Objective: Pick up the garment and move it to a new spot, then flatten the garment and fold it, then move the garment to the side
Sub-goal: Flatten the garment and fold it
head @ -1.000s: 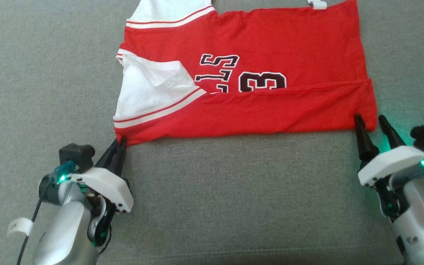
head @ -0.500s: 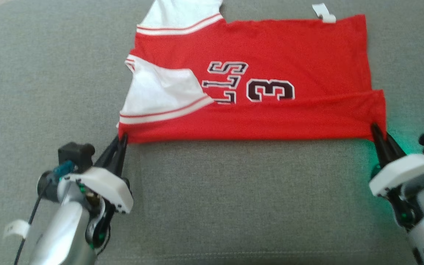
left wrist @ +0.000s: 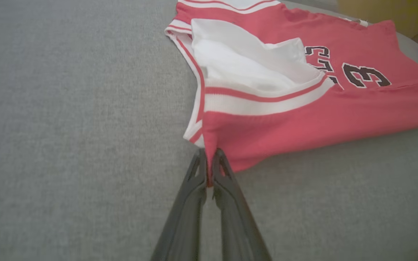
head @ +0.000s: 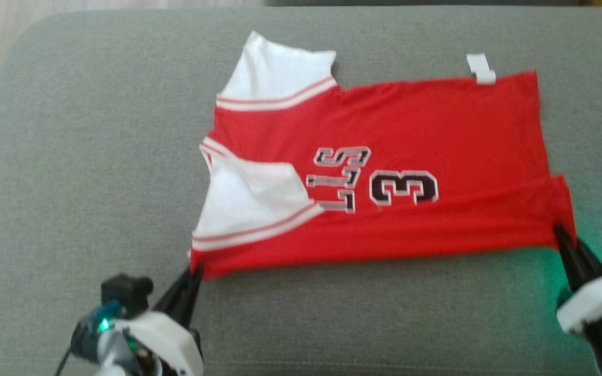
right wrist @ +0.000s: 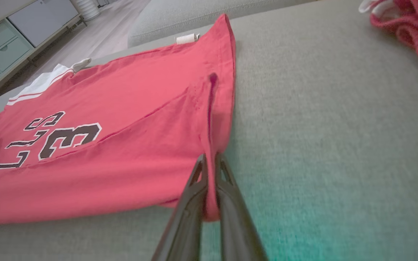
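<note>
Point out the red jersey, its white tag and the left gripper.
red and white numbered jersey (head: 437, 125), head view, plain red cloth above the number
small white tag (head: 481, 69), head view, middle of the tag
left gripper (left wrist: 210, 159), left wrist view, midway between its fingertips

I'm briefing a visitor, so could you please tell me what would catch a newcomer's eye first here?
A red and white jersey numbered 3 lies partly folded in the middle of the grey cushion. The left gripper and right gripper each pinch one near corner.
</note>
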